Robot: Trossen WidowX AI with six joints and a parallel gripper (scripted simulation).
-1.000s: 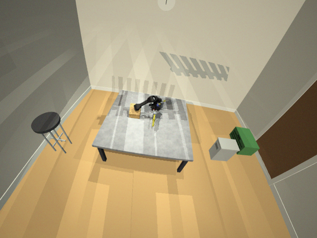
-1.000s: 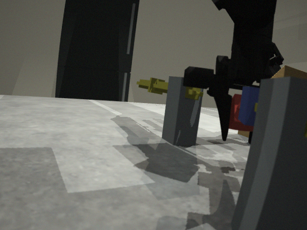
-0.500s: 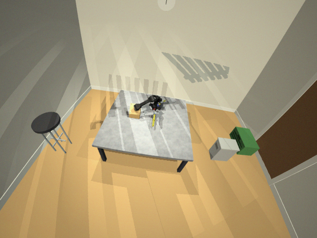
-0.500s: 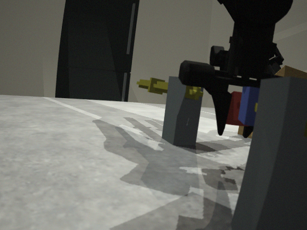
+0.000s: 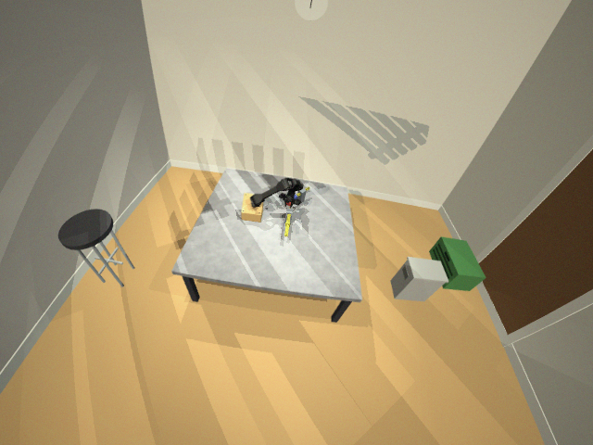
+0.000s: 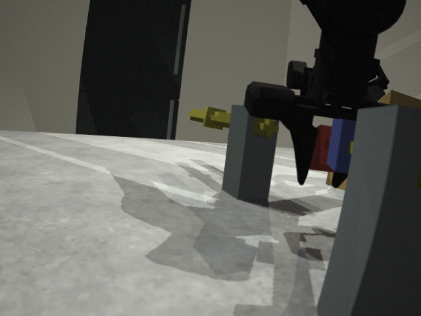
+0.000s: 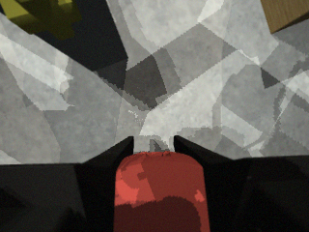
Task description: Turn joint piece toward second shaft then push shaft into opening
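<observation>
1. As the exterior view is read left to right, the first entry is the second shaft [image 5: 287, 224] [image 6: 217, 118] [image 7: 43, 14]: yellow, matt, angular, with a thick collar; its long axis runs level through the far block.
2. Landmark, the far block [image 6: 234, 153] [image 7: 97, 36]: slate-grey upright prism, flat faces, smooth; stands on the surface [image 5: 230, 248] [image 6: 85, 220] [image 7: 193, 111], which is mottled pale grey, stone-like. The shaft's inner end juts from its right face, towards the tool.
3. Tool [image 5: 288, 205] [image 6: 318, 184] [image 7: 154, 140]: black, tapering fingers, pointing down, right of the far block; pinching the red joint piece, a finger on each side.
4. Red joint piece [image 5: 289, 204] [image 6: 321, 149] [image 7: 159, 184]: rounded-edged, plain; right of the far block and apart from it. The second shaft lies to its left in this view. Opening's direction: cannot tell.
5. Blue part [image 5: 296, 196] [image 6: 339, 146]: squared, flat-sided; farther right of the far block than the red piece, presumably the hinge mount.
6. Near block [image 6: 370, 204]: slate-grey, tall; rightmost from the far block, with a bit of yellow first shaft [image 5: 308, 189] [image 6: 352, 147] showing beside it.
7. Step in hand, as judged: turning the joint. The coming move should bring the opening onto the second shaft's long axis before release; a skewed mouth could jam the later push.
</observation>
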